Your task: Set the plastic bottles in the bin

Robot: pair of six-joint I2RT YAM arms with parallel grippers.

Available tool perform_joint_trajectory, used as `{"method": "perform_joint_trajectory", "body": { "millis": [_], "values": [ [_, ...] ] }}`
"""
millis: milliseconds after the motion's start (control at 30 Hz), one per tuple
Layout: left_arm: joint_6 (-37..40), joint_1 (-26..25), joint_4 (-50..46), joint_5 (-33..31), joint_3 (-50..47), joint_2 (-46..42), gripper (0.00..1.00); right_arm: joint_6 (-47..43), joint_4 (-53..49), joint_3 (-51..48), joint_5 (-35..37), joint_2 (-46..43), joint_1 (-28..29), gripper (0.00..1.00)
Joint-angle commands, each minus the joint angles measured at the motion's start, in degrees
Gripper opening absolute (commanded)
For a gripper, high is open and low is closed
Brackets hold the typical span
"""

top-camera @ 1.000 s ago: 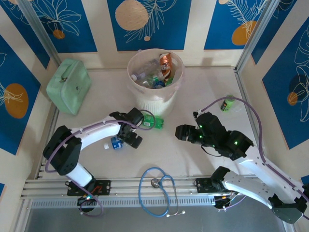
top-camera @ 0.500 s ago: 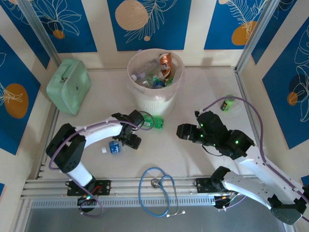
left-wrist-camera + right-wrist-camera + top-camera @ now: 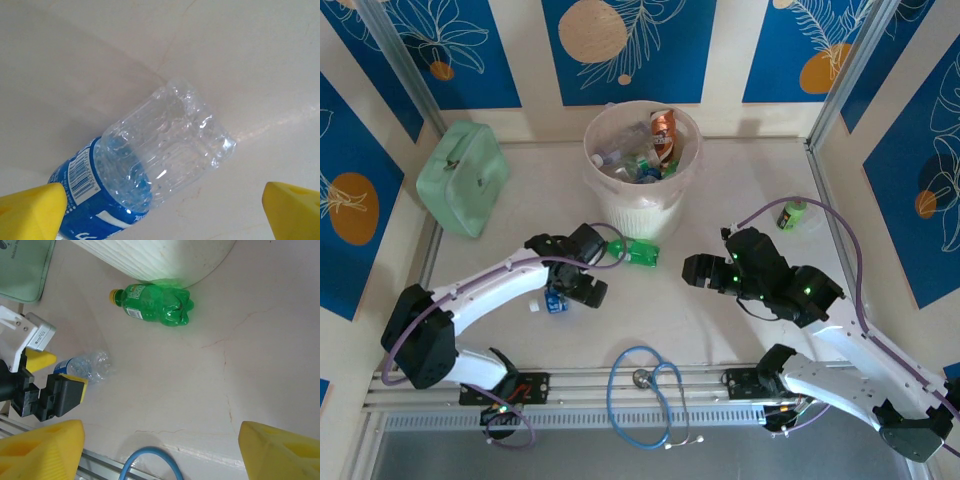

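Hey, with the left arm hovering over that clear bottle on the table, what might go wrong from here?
1. The clear bottle lies on its side, off centre between the open fingers of the left tool; closing may push or roll it away.
2. The bin looks heaped near its rim, so a dropped bottle might slide out.
3. The green bottle lies right beside the bin's foot, likely awkward to grasp there.
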Motion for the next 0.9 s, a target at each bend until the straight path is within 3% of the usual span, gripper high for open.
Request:
{"method": "perform_joint_trajectory", "body": {
  "millis": [0, 267, 567, 767, 867],
  "values": [
    [-1.93, -1.00, -3.50, -0.65, -1.62, -0.16, 1.00, -0.12, -0.01, 1.45, -0.90, -0.17, 0.59, 0.82],
    [-3.71, -1.64, -5.62, -6.82, -1.19, 4.00, 1.00, 0.08, -0.12, 0.92, -0.54, -0.81, 0.72, 0.82],
    [-3.24, -3.58, -3.88, -8.83, -1.67, 7.91, 1.00, 0.33, -0.25, 0.30, -0.17, -1.74, 0.68, 0.83],
    [-4.53, -0.42, -0.17, -6.35, -0.96, 12.39, 0.99, 0.20, -1.07, 0.84, 0.22, -2.16, 0.68, 0.83],
    [-5.11, 1.30, 1.29, -4.37, -1.43, 12.10, 0.94, 0.22, -1.65, 0.99, 0.72, -2.88, 0.55, 0.83]
  ]
}}
